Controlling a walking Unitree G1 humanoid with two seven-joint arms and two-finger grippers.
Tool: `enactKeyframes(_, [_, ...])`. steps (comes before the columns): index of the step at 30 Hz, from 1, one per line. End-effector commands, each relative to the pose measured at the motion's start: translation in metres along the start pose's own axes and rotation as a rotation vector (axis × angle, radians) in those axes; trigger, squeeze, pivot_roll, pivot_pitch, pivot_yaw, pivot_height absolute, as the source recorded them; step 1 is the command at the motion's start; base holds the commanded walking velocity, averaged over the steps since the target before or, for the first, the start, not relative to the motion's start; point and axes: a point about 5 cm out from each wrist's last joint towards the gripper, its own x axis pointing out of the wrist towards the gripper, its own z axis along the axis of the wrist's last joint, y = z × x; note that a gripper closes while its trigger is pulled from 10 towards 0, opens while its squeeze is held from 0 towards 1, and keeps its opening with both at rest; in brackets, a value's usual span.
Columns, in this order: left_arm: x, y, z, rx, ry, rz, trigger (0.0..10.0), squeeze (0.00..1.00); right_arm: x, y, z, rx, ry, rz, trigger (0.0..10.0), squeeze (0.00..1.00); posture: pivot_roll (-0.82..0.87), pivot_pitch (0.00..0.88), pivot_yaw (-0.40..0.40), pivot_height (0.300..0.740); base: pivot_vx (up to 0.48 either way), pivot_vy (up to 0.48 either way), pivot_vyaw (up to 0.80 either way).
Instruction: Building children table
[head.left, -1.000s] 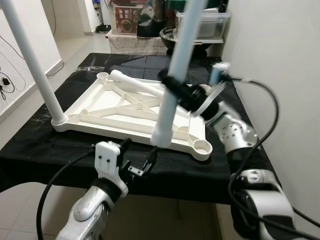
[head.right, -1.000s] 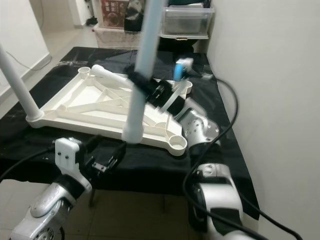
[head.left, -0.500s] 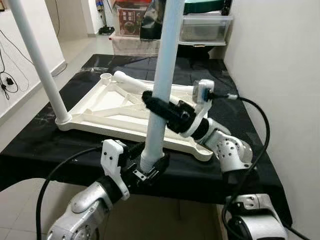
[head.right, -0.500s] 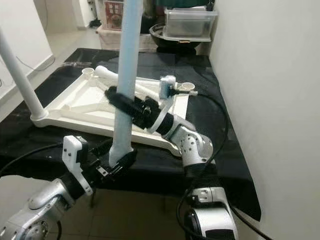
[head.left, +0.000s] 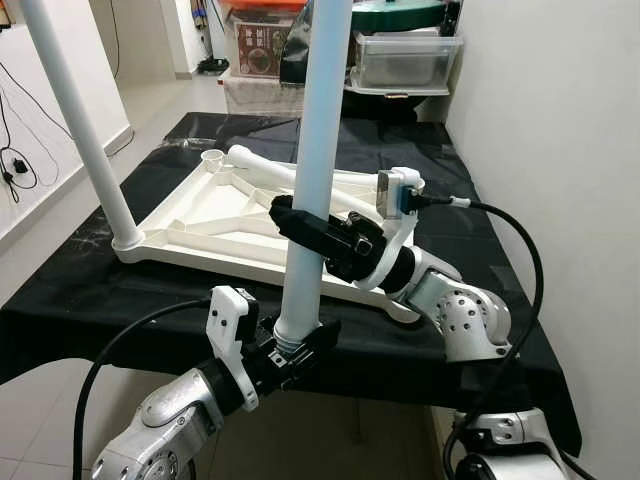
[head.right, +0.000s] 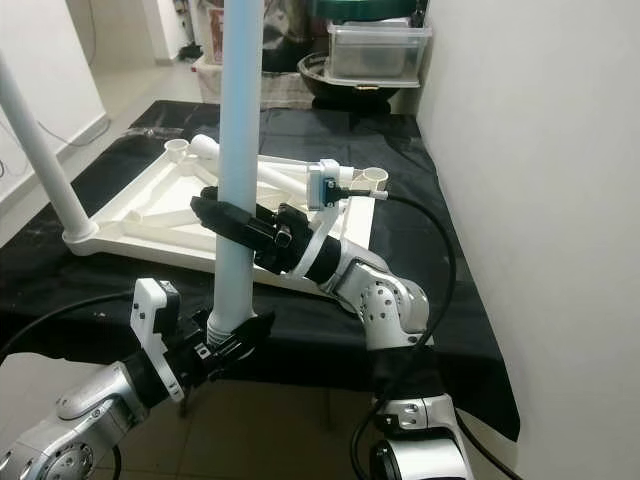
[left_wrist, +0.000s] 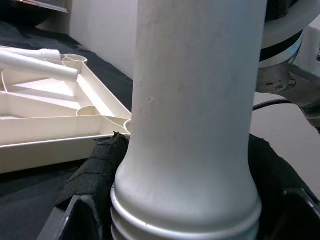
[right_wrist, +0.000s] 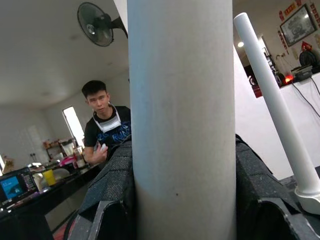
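A white table leg (head.left: 325, 100) stands upright in front of the table's near edge. My right gripper (head.left: 300, 222) is shut on its middle, with black pads (right_wrist: 112, 175) on both sides. My left gripper (head.left: 295, 342) is shut on the leg's ribbed lower end (left_wrist: 190, 210). The white tabletop (head.left: 200, 225) lies upside down on the black cloth. A second leg (head.left: 75, 130) stands fitted in its near left corner. A third leg (head.left: 265, 168) lies across the tabletop's far side.
Open round sockets sit at the tabletop's far left corner (head.left: 212, 156) and far right corner (head.right: 375, 176). A white wall (head.left: 560, 150) runs close along the right. Boxes and a clear bin (head.left: 405, 62) stand behind the table. A person (right_wrist: 102, 125) appears in the right wrist view.
The held leg has swung from tilted over the tabletop to upright and come toward the table's front edge. My left gripper has closed on its lower end.
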Motion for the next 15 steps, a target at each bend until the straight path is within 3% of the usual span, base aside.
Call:
enactKeyframes(1, [-0.004,0.009,-0.003,-0.012,0.016,0.053,0.0,0.00,0.004,0.009,0.000,0.016,-0.013,0.062,0.0,0.00,0.11,0.022,-0.024,0.740,0.000,0.000,0.00])
enactKeyframes(5, [-0.005,0.010,-0.005,0.015,0.022,0.074,0.0,0.00,0.004,0.011,-0.002,0.010,-0.006,0.054,0.0,0.00,0.11,0.021,-0.024,0.740,0.000,0.000,0.00])
enactKeyframes(6, [-0.005,0.014,-0.006,0.046,0.033,0.101,10.0,0.00,0.003,0.010,-0.004,-0.014,0.028,0.030,5.5,0.00,0.11,0.020,-0.025,0.740,0.000,0.000,0.00])
enactKeyframes(7, [-0.005,0.014,-0.006,0.046,0.033,0.101,10.0,0.00,0.003,0.010,-0.004,-0.014,0.028,0.030,5.5,0.00,0.11,0.020,-0.025,0.740,0.000,0.000,0.00])
enactKeyframes(8, [-0.005,0.017,-0.006,0.074,0.041,0.130,10.0,0.00,0.002,0.008,-0.006,-0.041,0.054,-0.008,10.0,0.00,0.11,0.020,-0.028,0.740,0.000,0.000,0.00])
enactKeyframes(11, [-0.006,0.020,-0.006,0.093,0.044,0.150,10.0,0.00,0.002,0.005,-0.008,-0.056,0.069,-0.037,10.0,0.00,0.11,0.020,-0.028,0.740,0.000,0.000,0.00])
enactKeyframes(12, [-0.007,0.026,-0.005,0.133,0.045,0.191,10.0,0.00,0.000,0.002,-0.008,-0.078,0.088,-0.061,10.0,1.00,0.10,0.018,-0.028,0.740,0.000,0.000,0.00])
enactKeyframes(13, [-0.008,0.034,-0.002,0.189,0.048,0.243,10.0,0.00,-0.002,0.000,-0.008,-0.102,0.108,-0.082,10.0,1.00,0.10,0.018,-0.028,0.740,0.000,0.000,0.00])
enactKeyframes(14, [-0.008,0.034,-0.002,0.189,0.048,0.243,10.0,0.00,-0.002,0.000,-0.008,-0.102,0.108,-0.082,10.0,1.00,0.10,0.018,-0.028,0.740,0.000,0.000,0.00])
enactKeyframes(15, [-0.009,0.037,-0.001,0.198,0.048,0.255,10.0,0.00,-0.003,-0.001,-0.009,-0.109,0.126,-0.091,10.0,0.38,0.10,0.018,-0.026,0.740,0.000,0.000,0.00])
